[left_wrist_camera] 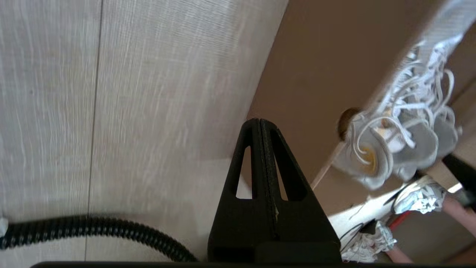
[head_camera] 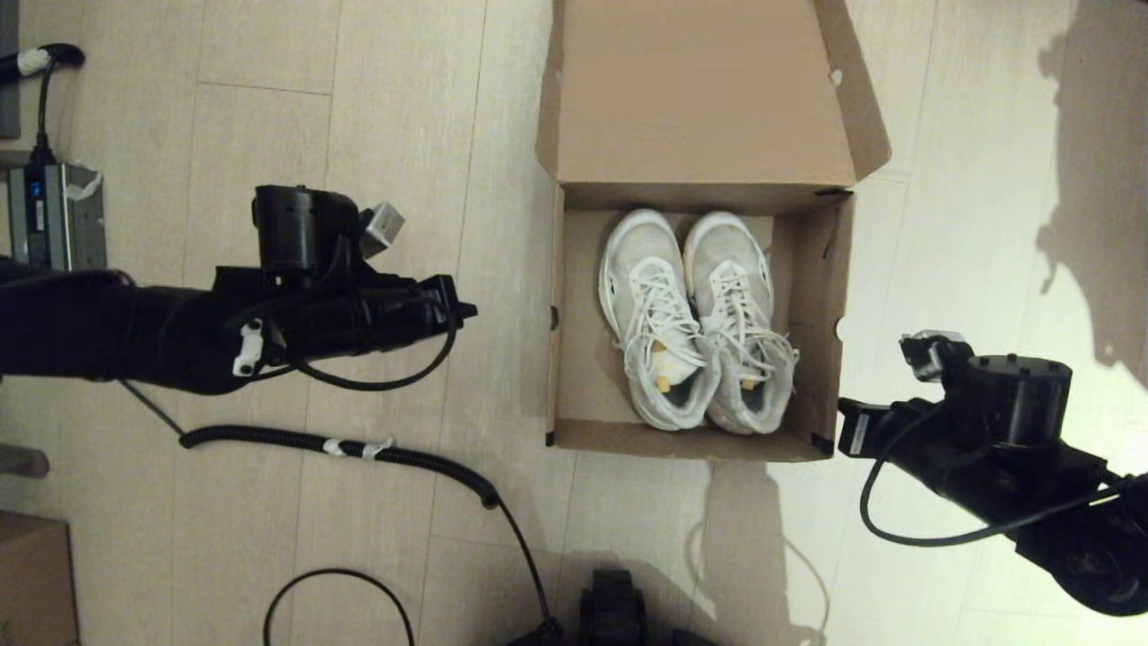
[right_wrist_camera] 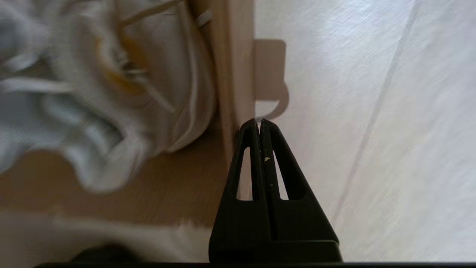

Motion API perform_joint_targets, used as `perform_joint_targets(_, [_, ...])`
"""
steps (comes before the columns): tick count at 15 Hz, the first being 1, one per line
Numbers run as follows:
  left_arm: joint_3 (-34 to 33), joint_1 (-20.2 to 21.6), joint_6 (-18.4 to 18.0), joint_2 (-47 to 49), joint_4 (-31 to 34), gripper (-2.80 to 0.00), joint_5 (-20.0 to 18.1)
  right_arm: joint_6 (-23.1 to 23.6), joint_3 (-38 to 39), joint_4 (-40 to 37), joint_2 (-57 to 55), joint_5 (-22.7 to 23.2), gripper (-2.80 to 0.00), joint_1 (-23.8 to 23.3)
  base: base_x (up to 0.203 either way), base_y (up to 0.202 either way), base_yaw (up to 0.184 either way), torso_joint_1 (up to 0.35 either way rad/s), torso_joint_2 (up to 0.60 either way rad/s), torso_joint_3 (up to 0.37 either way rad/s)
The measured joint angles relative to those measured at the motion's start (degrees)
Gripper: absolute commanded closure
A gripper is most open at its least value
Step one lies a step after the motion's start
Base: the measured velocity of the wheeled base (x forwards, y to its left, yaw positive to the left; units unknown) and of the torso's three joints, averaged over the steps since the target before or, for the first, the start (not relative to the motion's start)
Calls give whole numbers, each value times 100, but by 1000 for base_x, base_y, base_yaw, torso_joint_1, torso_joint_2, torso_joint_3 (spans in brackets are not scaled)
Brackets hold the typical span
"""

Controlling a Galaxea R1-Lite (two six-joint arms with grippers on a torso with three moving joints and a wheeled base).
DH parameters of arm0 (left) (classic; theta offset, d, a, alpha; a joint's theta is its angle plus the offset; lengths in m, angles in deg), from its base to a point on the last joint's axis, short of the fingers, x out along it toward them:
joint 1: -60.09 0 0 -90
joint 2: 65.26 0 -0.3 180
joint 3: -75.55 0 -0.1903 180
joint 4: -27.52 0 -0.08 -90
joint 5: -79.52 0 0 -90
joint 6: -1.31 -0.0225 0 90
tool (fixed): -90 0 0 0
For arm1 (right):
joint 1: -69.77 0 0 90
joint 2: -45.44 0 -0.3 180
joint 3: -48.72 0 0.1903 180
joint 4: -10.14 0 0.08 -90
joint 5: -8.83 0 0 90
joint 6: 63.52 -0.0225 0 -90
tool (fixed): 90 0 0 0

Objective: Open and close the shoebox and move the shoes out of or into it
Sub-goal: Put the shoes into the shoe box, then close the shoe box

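Observation:
The brown shoebox (head_camera: 581, 395) stands open on the floor, its hinged lid (head_camera: 700, 90) folded back on the far side. Both white mesh shoes (head_camera: 659, 323) (head_camera: 740, 327) lie side by side inside, toes toward the lid. My left gripper (head_camera: 462, 311) hovers shut to the left of the box, well apart from its wall (left_wrist_camera: 316, 74); the left wrist view shows the shoes (left_wrist_camera: 394, 141) over that wall. My right gripper (head_camera: 850, 429) is shut at the box's near right corner, with its tips (right_wrist_camera: 259, 122) beside the right wall (right_wrist_camera: 232, 74). Nothing is held.
A black corrugated hose (head_camera: 341, 446) and thin cables lie on the wooden floor left of the box. A grey device (head_camera: 54, 215) sits at the far left. Another brown cardboard box (head_camera: 31, 579) shows at the lower left edge. A black part of my base (head_camera: 614, 610) shows at the bottom.

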Motion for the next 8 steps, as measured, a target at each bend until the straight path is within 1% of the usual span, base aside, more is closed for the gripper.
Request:
perform_joint_targets(2, [67, 93, 0, 84, -9, 0, 0, -344, 285, 4, 168, -35, 0, 325, 0, 0, 0, 0, 0, 0])
perform_joint_targets(3, [86, 132, -2, 98, -17, 0, -2, -382, 399, 1, 218, -135, 0, 406, 0, 0, 0, 0, 0, 0])
perform_joint_targets(4, [121, 157, -4, 112, -15, 0, -5, -365, 417, 3, 255, -257, 0, 366, 0, 0, 0, 0, 0, 0])
perform_joint_targets(5, [180, 171, -2, 134, -20, 0, -2, -285, 393, 1, 274, -311, 0, 223, 0, 0, 0, 0, 0, 0])
perform_joint_targets(8, [296, 104, 20, 178, -32, 0, -5, 286, -42, -11, 305, -363, 0, -333, 0, 0, 0, 0, 0, 0])
